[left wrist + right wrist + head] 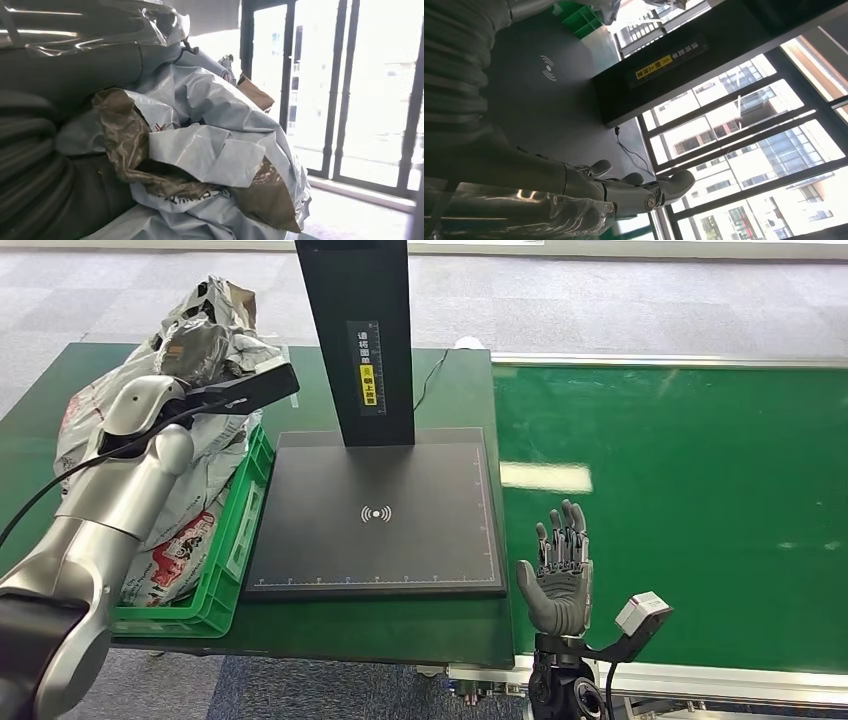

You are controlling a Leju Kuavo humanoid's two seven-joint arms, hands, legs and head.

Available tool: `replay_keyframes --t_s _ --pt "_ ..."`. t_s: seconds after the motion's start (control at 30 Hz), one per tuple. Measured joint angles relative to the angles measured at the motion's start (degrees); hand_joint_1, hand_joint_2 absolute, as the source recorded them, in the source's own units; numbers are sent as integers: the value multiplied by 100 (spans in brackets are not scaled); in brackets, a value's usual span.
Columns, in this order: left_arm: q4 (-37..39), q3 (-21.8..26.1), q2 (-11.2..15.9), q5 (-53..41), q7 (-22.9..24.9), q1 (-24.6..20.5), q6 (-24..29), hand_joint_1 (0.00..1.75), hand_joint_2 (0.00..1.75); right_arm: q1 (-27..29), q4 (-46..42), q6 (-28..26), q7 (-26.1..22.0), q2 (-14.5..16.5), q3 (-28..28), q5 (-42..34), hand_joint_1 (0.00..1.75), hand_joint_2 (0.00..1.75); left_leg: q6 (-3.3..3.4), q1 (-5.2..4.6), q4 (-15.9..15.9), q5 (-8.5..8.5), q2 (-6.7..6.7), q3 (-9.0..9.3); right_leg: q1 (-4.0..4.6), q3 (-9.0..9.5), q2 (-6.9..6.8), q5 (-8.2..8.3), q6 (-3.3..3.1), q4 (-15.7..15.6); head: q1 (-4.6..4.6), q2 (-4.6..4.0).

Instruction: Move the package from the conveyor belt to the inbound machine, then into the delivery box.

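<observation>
Head view, belt: the green belt (680, 480) runs along the right side, its surface bare and shiny.
Head view, machine: the black pad (380, 515) with a wireless mark lies left of the belt, a black post (355, 335) rising from its far edge.
Head view, box: a green box (235, 540) sits just left of the pad, heaped with grey and white bags.
Head view, package: the package (205, 335), a crumpled silver-grey bag, lies on top of the heap at the far end of the box.
Head view, left arm: the silver left arm (120, 500) reaches over the box toward the package; the left hand shows just beyond the wrist.
Head view, right hand: the right hand (560, 575) stands palm up at the belt's near left edge, fingers spread and holding nothing.
Left wrist view, package: crumpled grey and brown film (200, 150) lies right against the camera; whether the left hand grips it cannot be told.
Right wrist view, right hand: the fingers (639, 192) stretch out straight and apart, with the pad (549, 95) and post (664, 65) beyond.
</observation>
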Motion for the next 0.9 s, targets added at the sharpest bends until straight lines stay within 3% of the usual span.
replay_keyframes --t_s 0.5,0.9 --pt "580 99 -68 -110 174 -185 174 175 175 2 -2 -60 -9 2 -1 -1 0 175 0 -1 0 0 0 -3 -1 -1 0 0 0 0 -2 0" --pt "554 148 126 -138 171 -82 -42 173 175 17 -4 -93 -18 2 -13 -15 0 175 0 -1 1 0 0 -4 -1 -1 0 0 0 0 1 0"
